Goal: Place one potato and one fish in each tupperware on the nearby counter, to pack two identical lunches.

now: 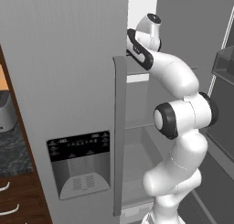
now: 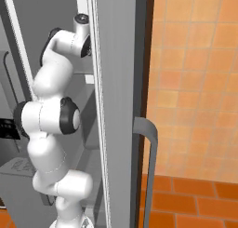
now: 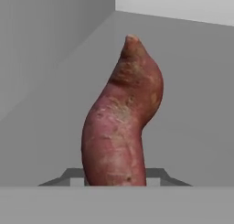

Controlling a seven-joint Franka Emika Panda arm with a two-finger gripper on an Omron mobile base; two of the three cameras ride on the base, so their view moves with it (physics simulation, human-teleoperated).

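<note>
You are at the fetching step: the arm (image 1: 178,122) reaches past the left fridge door (image 1: 68,81) into the open fridge, with nothing yet judged packed. Directly ahead of the gripper (image 3: 115,178) lies a long reddish-brown sweet potato (image 3: 121,122), slightly bent, on the fridge's grey shelf. Its lower end sits between the two dark finger bases, but you cannot tell whether the fingers are apart or closed on it. Treat this item as the target: it is the potato the task names. From this station you cannot establish where the fish or the tupperware lie. The next move calls for gripping the sweet potato, then lifting it out. Mind the edges: the upper arm passes just beside the inner edge of the left fridge door, near its handle (image 1: 119,136), and the right door (image 2: 118,106) stands close on the other side. Open room lies only straight back out between the doors, so retract along the line of entry before swinging sideways.
</note>
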